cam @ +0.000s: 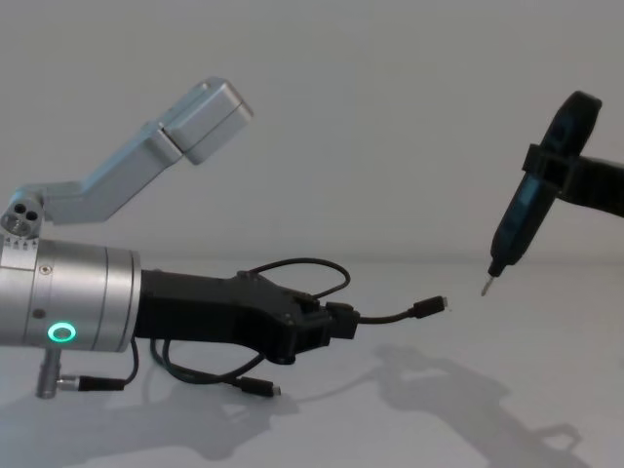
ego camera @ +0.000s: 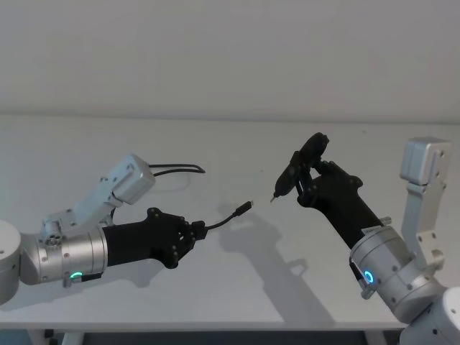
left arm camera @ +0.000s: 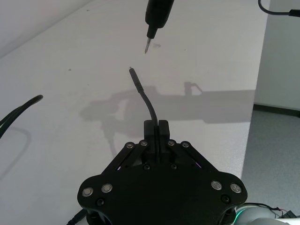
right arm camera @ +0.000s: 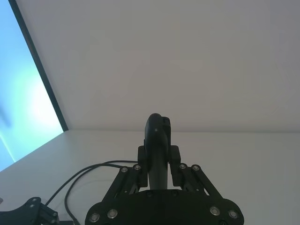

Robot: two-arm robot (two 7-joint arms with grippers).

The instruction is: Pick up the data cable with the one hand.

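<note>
My left gripper (ego camera: pixel 195 230) is shut on the data cable (ego camera: pixel 224 217) a short way behind one plug, held just above the table. That plug (cam: pixel 431 306) juts forward past the fingers (left arm camera: pixel 163 127). From the grip the cord (cam: pixel 292 265) loops back behind the left arm, and its other plug (cam: pixel 261 388) hangs in the air under the arm. To the right, my right gripper (ego camera: pixel 307 175) is raised and shut on a black tool (cam: pixel 522 219). The tool's thin pointed tip (ego camera: pixel 273 198) hangs close in front of the held plug without touching it.
The white table (ego camera: pixel 230 144) runs back to a plain wall. Two strands of cable (ego camera: pixel 176 169) lie behind the left forearm. The table's edge and the floor (left arm camera: pixel 276 154) show in the left wrist view.
</note>
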